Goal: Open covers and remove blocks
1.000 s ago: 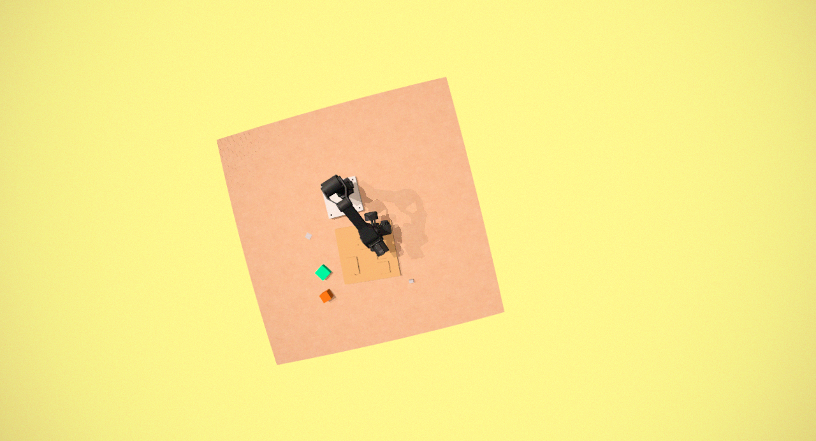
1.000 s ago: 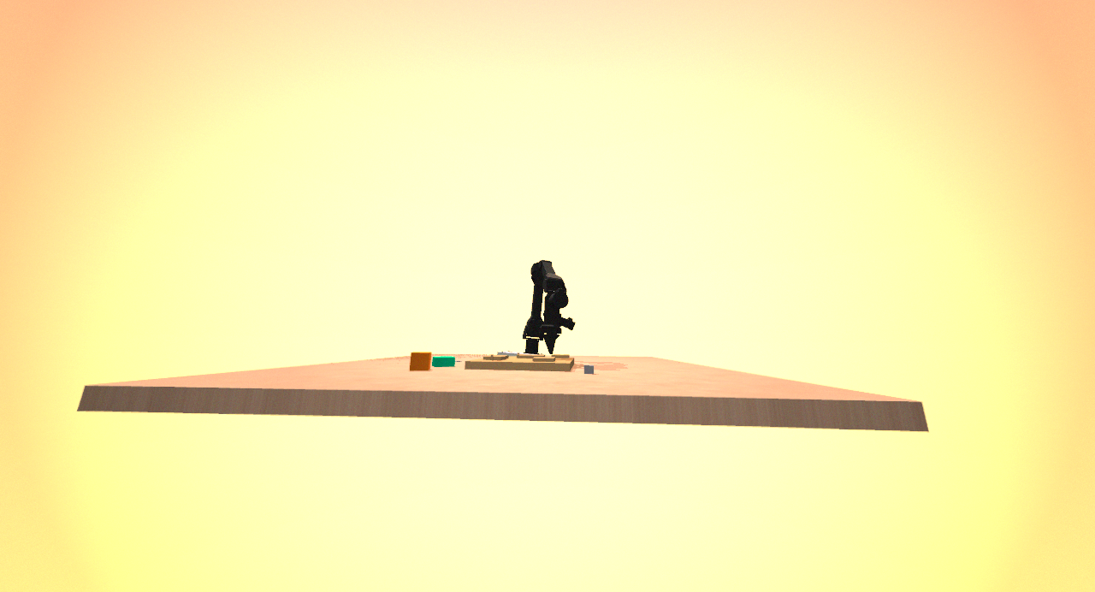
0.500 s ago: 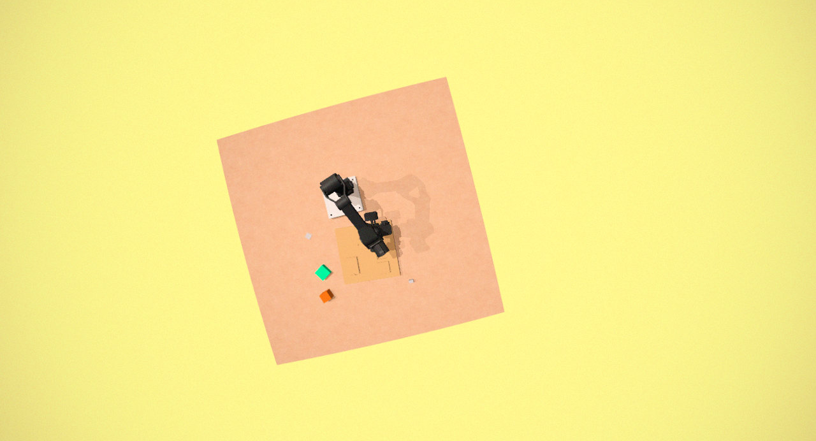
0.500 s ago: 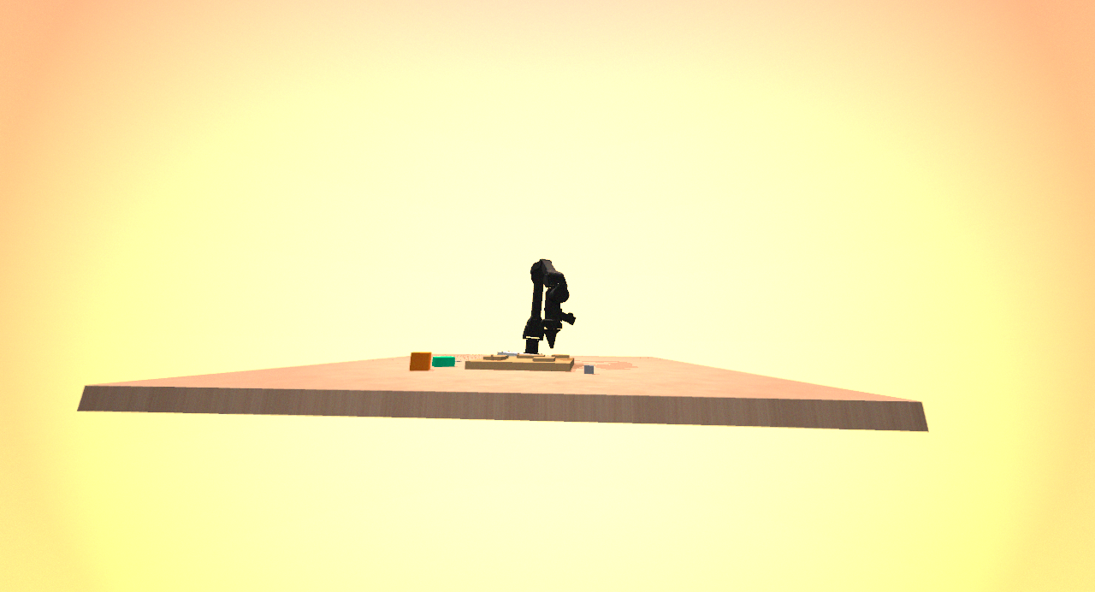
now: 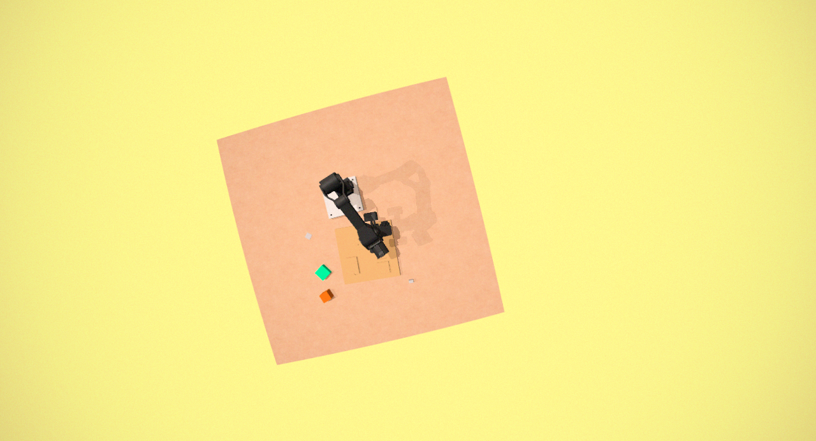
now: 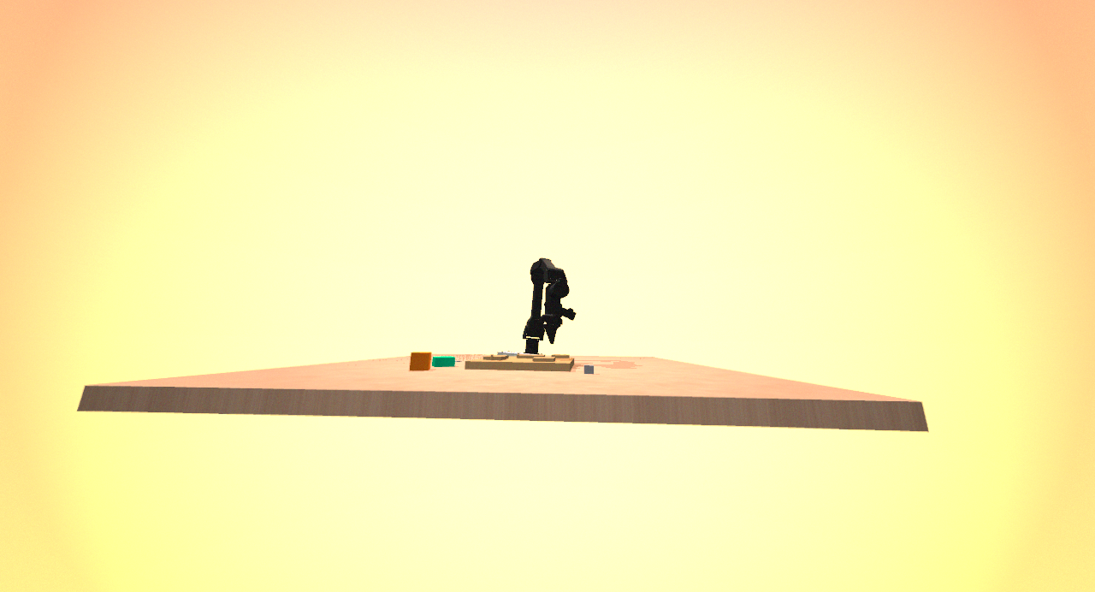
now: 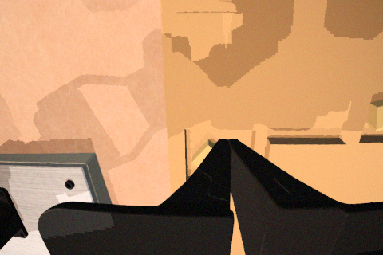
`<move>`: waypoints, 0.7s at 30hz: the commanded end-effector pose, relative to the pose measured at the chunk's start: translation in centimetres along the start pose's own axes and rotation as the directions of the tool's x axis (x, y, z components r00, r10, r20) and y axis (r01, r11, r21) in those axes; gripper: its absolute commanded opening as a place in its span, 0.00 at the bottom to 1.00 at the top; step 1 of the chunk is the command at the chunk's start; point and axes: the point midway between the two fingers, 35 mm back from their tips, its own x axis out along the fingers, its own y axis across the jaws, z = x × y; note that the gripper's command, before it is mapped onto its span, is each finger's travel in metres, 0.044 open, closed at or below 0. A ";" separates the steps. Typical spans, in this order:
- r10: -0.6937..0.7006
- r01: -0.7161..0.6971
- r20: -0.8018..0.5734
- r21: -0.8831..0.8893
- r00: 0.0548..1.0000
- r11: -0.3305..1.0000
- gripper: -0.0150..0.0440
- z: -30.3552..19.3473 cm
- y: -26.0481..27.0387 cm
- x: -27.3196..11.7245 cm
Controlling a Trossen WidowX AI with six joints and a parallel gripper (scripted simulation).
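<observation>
My gripper point(image 6: 552, 342) point(image 7: 227, 148) is shut and empty, above the part of the puzzle board point(image 5: 347, 238) point(image 6: 512, 365) point(image 7: 185, 103) nearer the arm's base. In the wrist view a pale yellow patch point(image 7: 201, 155) shows in an opening just left of the fingertips; whether it is a block or a well wall I cannot tell. A wide wooden cover point(image 7: 327, 171) lies right of the fingers. Other thin covers point(image 6: 496, 357) point(image 6: 544, 359) lie on the board; whether they are open is unclear. A green block point(image 5: 322, 271) point(image 6: 443, 361) and an orange block point(image 5: 326, 296) point(image 6: 419, 361) rest on the table, off the board.
A small grey piece point(image 5: 308, 236) lies left of the board in the top view. A small grey cube point(image 5: 410, 281) point(image 6: 588, 370) lies off its lower right corner. The arm's metal base plate point(image 5: 336, 210) point(image 7: 44, 175) stands close to the board. The arm hides part of the board from above.
</observation>
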 end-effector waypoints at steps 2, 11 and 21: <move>-0.005 0.005 0.003 0.000 1.000 1.000 0.25 -0.5 -2.2 -0.4; -0.019 0.019 0.007 0.001 1.000 1.000 0.25 -2.3 -7.0 -1.3; -0.026 0.026 0.008 0.002 1.000 1.000 0.25 -3.5 -9.3 -1.5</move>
